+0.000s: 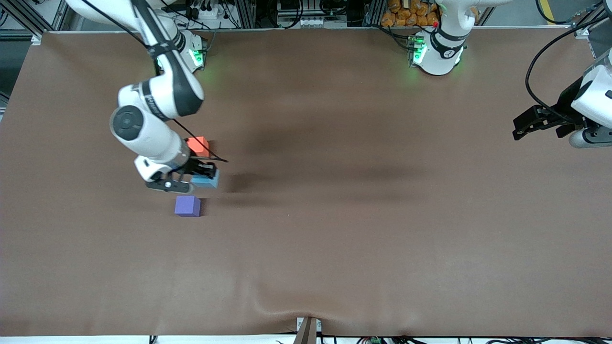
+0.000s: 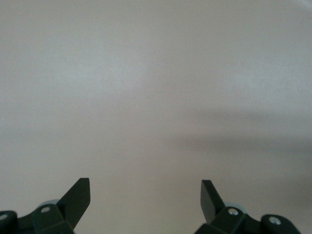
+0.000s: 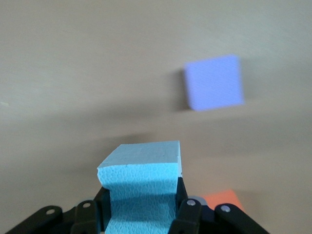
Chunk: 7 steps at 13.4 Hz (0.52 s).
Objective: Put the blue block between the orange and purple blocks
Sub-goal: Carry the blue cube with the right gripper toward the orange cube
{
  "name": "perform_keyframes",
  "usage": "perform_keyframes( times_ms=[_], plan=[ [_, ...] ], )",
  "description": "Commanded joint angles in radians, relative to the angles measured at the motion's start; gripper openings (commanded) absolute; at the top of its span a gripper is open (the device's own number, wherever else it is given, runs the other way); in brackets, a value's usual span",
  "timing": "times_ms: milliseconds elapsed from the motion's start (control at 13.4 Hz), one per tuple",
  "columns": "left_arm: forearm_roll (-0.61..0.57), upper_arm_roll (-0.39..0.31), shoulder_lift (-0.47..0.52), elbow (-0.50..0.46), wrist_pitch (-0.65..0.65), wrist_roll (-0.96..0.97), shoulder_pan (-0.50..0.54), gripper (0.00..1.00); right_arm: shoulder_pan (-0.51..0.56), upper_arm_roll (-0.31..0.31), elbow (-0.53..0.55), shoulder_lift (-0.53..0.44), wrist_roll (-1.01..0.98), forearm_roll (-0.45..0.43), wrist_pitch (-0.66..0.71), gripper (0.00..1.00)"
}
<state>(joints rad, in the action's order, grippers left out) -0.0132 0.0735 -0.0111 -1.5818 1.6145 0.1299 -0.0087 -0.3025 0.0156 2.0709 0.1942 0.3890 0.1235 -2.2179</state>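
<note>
Blue block (image 3: 141, 187) in right hand (image 3: 141, 214)

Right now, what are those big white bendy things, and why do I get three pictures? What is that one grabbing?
Those are two robot arms bolted at one edge of a brown table. Each ends in a two-finger pincher called an end effector. The big picture comes from a high camera facing the robots. The other two come from little cameras on each arm's wrist, looking past its fingers.

The right end effector is shut on the blue block, a light blue foam cube, holding it over the gap between the orange block and the purple block. The purple one sits nearer the high camera than the orange one.

The left end effector waits, open, at its own end of the table, holding nothing; its camera sees only table.
</note>
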Motion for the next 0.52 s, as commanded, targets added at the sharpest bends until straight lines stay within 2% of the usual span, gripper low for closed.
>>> perform_keyframes(
  times_ms=[0, 149, 448],
  plan=[
    [0.016, 0.005, 0.025, -0.024, 0.01, -0.009, 0.001, 1.0, 0.063, -0.022, 0.095, -0.045, -0.028, -0.018, -0.003, 0.09],
    [0.016, 0.005, 0.023, -0.024, 0.012, -0.009, 0.001, 1.0, 0.072, -0.02, 0.144, -0.042, -0.053, -0.018, -0.075, 0.09],
    [0.016, 0.005, 0.023, -0.026, 0.012, -0.013, 0.001, 1.0, 0.148, -0.022, 0.146, 0.036, -0.206, -0.013, -0.126, 0.09]
  ],
)
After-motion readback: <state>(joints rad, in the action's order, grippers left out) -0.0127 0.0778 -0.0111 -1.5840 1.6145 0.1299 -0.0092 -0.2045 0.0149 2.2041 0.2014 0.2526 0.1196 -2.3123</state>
